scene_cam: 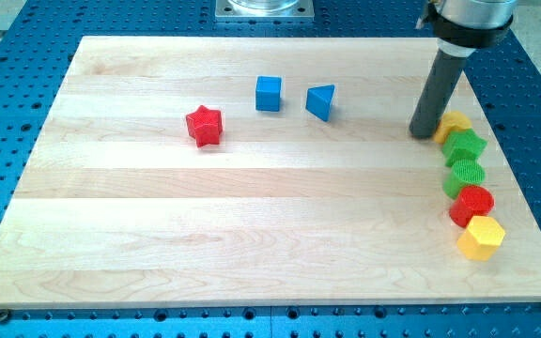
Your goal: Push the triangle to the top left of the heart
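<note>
The blue triangle lies on the wooden board in the upper middle, right of a blue cube. A yellow block sits at the board's right edge. The rod and a green star partly hide it, and its shape is hard to make out; it looks like the heart. My tip rests on the board against the yellow block's left side, far to the right of the triangle.
A red star lies left of the blue cube. Below the green star, down the right edge, stand a green round block, a red round block and a yellow hexagon.
</note>
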You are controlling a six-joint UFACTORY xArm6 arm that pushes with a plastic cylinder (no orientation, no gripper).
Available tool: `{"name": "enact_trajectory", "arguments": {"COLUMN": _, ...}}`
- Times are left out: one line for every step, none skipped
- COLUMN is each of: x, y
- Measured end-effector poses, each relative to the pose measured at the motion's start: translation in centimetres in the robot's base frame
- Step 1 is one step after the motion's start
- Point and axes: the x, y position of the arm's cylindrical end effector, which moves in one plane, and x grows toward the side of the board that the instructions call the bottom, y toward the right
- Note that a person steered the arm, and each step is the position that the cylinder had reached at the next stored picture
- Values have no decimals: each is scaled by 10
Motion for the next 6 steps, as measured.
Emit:
{"name": "enact_trajectory", "arguments": {"x": -4, "y": -26}}
{"name": "enact_trajectory", "arguments": {"x": 1, "y": -80}}
{"name": "enact_trajectory", "arguments": {"x": 17, "y": -171}}
{"name": "enact_trajectory", "arguments": {"x": -25, "y": -181}}
{"name": "enact_trajectory", "arguments": {"x": -39, "y": -147}}
{"name": "enact_trajectory", "arguments": {"x": -54, "y": -105}}
